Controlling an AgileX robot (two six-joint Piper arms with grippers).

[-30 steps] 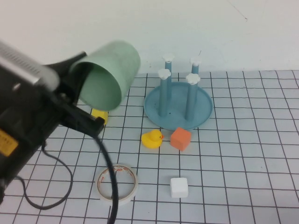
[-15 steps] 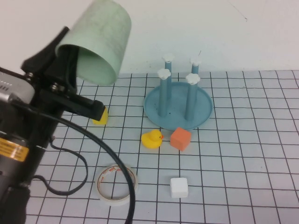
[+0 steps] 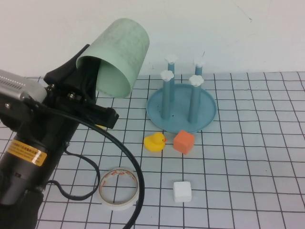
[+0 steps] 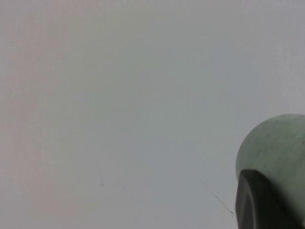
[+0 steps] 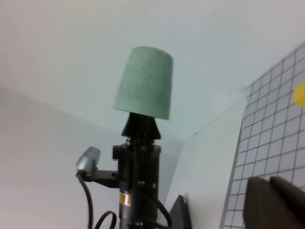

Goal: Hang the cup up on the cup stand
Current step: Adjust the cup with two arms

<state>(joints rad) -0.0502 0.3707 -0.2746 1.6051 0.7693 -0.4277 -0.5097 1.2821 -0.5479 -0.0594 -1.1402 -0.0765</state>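
Jaws: left gripper clamps cup rim, raised over table's left-back | right gripper closed, empty | cup stand back-centre, apart from cup

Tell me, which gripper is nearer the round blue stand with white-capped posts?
Left. The left gripper, holding the mint-green plastic cup, is raised left of the stand. The right gripper is off the high view.

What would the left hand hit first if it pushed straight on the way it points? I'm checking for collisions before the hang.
Probably the back wall. The left hand, shut on the cup, points up and away, left of the cup stand; depth is unclear.
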